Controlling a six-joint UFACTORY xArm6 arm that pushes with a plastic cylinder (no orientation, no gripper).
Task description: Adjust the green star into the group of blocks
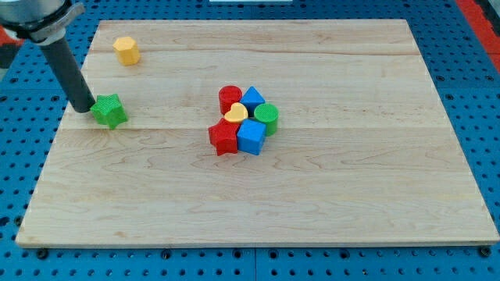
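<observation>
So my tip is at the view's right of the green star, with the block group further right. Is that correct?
Not quite. In the camera view my tip is at the view's left of the green star, right beside it. The rest holds: the block group, around the yellow heart, lies further to the view's right.

The pale wooden board (328, 179) is showing smooth, matt planks with faint grain; the green plastic-looking star (109, 110) is looking ridged and dull; the dark rod's tip (82, 108) is appearing matt
</observation>
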